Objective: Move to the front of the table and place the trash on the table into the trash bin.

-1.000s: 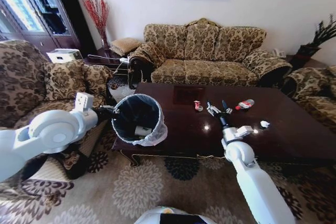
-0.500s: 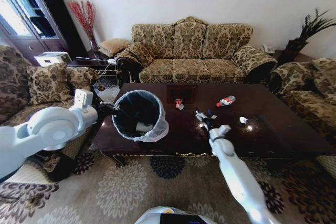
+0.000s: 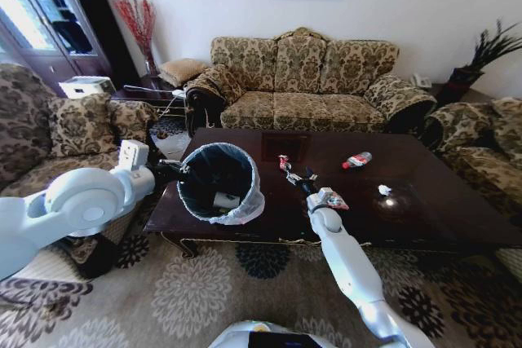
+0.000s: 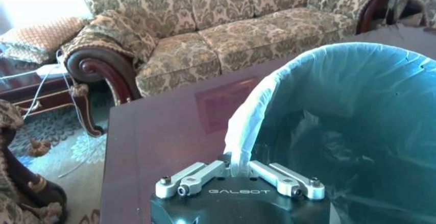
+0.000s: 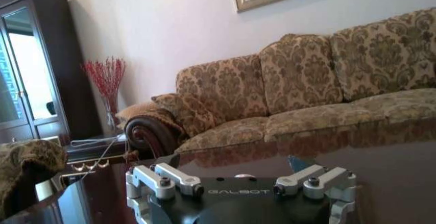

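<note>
My left gripper (image 3: 174,170) (image 4: 238,167) is shut on the bag-lined rim of the trash bin (image 3: 218,183) (image 4: 340,117), holding it over the left end of the dark table (image 3: 440,205) (image 4: 156,127). A white cup (image 3: 222,200) lies inside the bin. My right gripper (image 3: 296,175) (image 5: 238,177) stands open low over the table, just right of the red-white can (image 3: 283,161). Farther right lie a clear bottle with a red label (image 3: 356,159) and a crumpled white paper bit (image 3: 384,190).
A patterned sofa (image 3: 310,87) stands behind the table, with armchairs at the left (image 3: 73,128) and right (image 3: 481,132). A side table with a red-branch vase (image 3: 143,34) is at the back left. Floral carpet (image 3: 204,291) lies in front.
The camera has shifted. Across the table top, my right gripper has moved left, closer to the can. The left gripper still holds the bin in the same place.
</note>
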Tool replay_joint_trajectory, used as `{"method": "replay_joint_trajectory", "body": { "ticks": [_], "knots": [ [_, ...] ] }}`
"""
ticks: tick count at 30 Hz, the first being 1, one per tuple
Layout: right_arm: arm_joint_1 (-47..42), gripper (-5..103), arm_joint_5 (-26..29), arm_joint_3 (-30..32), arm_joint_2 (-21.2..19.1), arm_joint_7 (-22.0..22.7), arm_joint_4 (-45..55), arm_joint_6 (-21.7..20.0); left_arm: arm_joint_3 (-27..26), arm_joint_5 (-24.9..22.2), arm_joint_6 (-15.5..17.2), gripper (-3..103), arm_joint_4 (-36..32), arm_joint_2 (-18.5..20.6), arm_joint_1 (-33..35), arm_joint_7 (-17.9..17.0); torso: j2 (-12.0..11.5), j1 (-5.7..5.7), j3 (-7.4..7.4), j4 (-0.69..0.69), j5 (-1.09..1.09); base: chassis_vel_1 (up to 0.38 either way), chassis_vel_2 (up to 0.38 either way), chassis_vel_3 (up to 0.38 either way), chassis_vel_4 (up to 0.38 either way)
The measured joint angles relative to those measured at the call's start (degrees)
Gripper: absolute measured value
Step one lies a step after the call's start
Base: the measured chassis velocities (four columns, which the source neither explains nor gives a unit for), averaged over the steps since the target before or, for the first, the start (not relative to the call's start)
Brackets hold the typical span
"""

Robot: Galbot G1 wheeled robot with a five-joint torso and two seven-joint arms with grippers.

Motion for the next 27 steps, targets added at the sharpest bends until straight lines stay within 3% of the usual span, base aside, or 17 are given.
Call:
{"method": "replay_joint_trajectory", "body": {
  "ticks": [7, 11, 16, 22, 27],
  "knots": [
    [1.1, 100, -3.0, -0.6, 1.8, 1.8, -2.1, 1.1, 0.0, 0.2, -0.1, 0, 0.0, -0.9, 0.0, 0.2, 0.0, 0.0, -0.01, 0.07, -0.02, -0.118, 0.139, 0.142, -0.109],
    [0.1, 100, -8.0, -1.0, 2.7, 6.0, -1.7, -2.4, 0.0, 1.9, -0.1, 0, -0.1, -1.4, 0.7, 0.7, 0.0, 0.07, 0.03, 0.02, 0.02, -0.092, 0.116, 0.105, -0.1],
    [0.8, 100, -8.3, -1.1, 3.7, 8.0, -2.8, -4.5, 0.1, 2.5, -0.3, 0, -0.2, -1.6, 1.1, 1.0, 0.0, 0.04, 0.01, 0.0, 0.02, -0.032, 0.024, 0.022, -0.026],
    [4.5, 100, -5.0, -0.7, 5.4, 8.5, -8.2, -5.9, 0.2, 2.6, -0.4, 0, -0.6, -2.1, 1.6, 1.1, 0.0, -0.04, -0.02, 0.07, 0.0, 0.007, -0.017, -0.002, 0.009],
    [7.5, 100, -4.5, -0.3, 6.7, 8.4, -13.7, -5.9, 0.2, 2.6, -0.7, 0, -0.7, -2.2, 1.9, 1.1, 0.0, 0.03, 0.0, 0.02, 0.01, 0.0, 0.0, 0.0, 0.0]
  ]
}}
